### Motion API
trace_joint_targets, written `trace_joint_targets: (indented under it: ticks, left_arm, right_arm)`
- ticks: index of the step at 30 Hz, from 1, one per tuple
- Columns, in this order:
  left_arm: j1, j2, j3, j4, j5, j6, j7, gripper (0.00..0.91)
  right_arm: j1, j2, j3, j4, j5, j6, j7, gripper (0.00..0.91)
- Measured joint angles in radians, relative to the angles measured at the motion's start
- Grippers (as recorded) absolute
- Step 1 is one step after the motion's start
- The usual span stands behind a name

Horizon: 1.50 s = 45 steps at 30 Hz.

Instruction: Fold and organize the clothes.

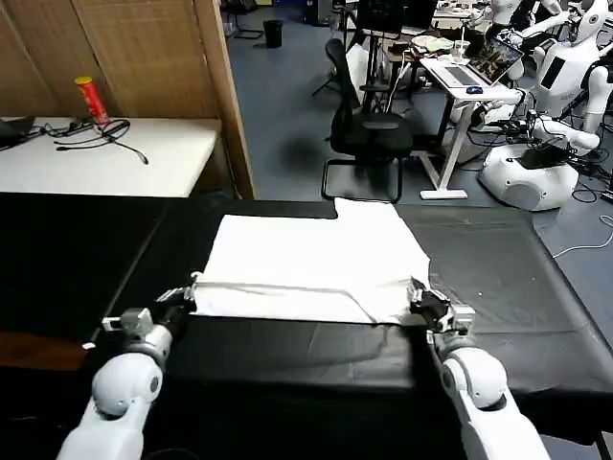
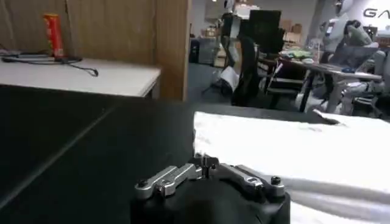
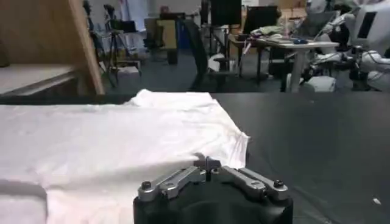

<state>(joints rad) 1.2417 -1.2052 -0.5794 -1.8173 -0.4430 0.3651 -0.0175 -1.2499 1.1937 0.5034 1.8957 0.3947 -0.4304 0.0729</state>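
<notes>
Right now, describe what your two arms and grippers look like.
Both arms are glossy white with rounded, bulbous joint housings, narrowing to grey-silver wrist sections. The left gripper and right gripper are black at the tips. Each wrist view shows a rounded black gripper body topped by silver metal linkage bars with dark screws. No markings or loose cables are visible.

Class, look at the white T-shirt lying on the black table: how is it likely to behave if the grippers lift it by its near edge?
The white T-shirt would probably flop and drape, since it lies flat with soft wrinkles and a folded near band. It looks light, thin cloth. It may slide on the smooth black table when the left gripper and right gripper pull.
</notes>
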Motion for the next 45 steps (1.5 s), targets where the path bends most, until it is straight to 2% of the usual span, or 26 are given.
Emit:
trace_joint_targets:
  ticks: [5, 11, 12, 14, 15, 17, 18, 19, 20, 21, 23, 24, 26, 32, 45]
  left_arm:
    - [0.033, 0.018, -0.008, -0.023, -0.002, 0.019, 0.005, 0.878]
    - [0.094, 0.042, -0.015, -0.073, -0.080, 0.064, 0.020, 0.878]
    - [0.101, 0.043, -0.017, -0.080, -0.094, 0.068, 0.019, 0.878]
    - [0.113, 0.045, -0.020, -0.086, -0.109, 0.076, 0.019, 0.878]
    - [0.117, 0.046, -0.022, -0.087, -0.113, 0.080, 0.019, 0.878]
    - [0.128, 0.048, -0.024, -0.087, -0.120, 0.084, 0.019, 0.663]
    - [0.132, 0.049, -0.024, -0.087, -0.123, 0.087, 0.019, 0.488]
    - [0.135, 0.049, -0.024, -0.087, -0.123, 0.088, 0.020, 0.371]
    - [0.136, 0.049, -0.024, -0.087, -0.122, 0.090, 0.020, 0.156]
    - [0.137, 0.049, -0.024, -0.086, -0.121, 0.091, 0.020, 0.137]
    - [0.137, 0.049, -0.024, -0.081, -0.114, 0.092, 0.020, 0.088]
    - [0.138, 0.049, -0.023, -0.078, -0.112, 0.093, 0.021, 0.010]
    - [0.142, 0.050, -0.023, -0.075, -0.111, 0.095, 0.022, 0.000]
    - [0.163, 0.065, -0.020, -0.091, -0.110, 0.099, 0.025, 0.000]
    - [0.297, 0.115, -0.053, -0.236, -0.067, 0.162, -0.035, 0.000]
  right_arm:
    - [-0.098, -0.036, 0.048, 0.105, -0.003, -0.029, 0.003, 0.878]
    - [-0.178, -0.043, 0.077, 0.135, -0.004, -0.042, -0.001, 0.878]
    - [-0.187, -0.040, 0.076, 0.138, -0.004, -0.044, -0.002, 0.770]
    - [-0.198, -0.037, 0.074, 0.141, -0.008, -0.044, -0.003, 0.761]
    - [-0.200, -0.035, 0.071, 0.142, -0.012, -0.044, -0.004, 0.712]
    - [-0.202, -0.033, 0.067, 0.142, -0.017, -0.045, -0.004, 0.653]
    - [-0.201, -0.032, 0.063, 0.141, -0.021, -0.045, -0.005, 0.546]
    - [-0.201, -0.032, 0.060, 0.137, -0.024, -0.045, -0.005, 0.527]
    - [-0.201, -0.031, 0.057, 0.134, -0.025, -0.045, -0.006, 0.488]
    - [-0.200, -0.030, 0.053, 0.132, -0.024, -0.046, -0.006, 0.458]
    - [-0.201, -0.028, 0.049, 0.129, -0.024, -0.048, -0.006, 0.332]
    - [-0.202, -0.028, 0.048, 0.129, -0.021, -0.050, -0.006, 0.185]
    - [-0.207, -0.028, 0.048, 0.130, -0.019, -0.052, -0.003, 0.098]
    - [-0.236, -0.040, 0.063, 0.162, 0.005, -0.081, 0.032, 0.010]
    - [-0.408, -0.067, 0.120, 0.352, 0.008, -0.239, 0.089, 0.010]
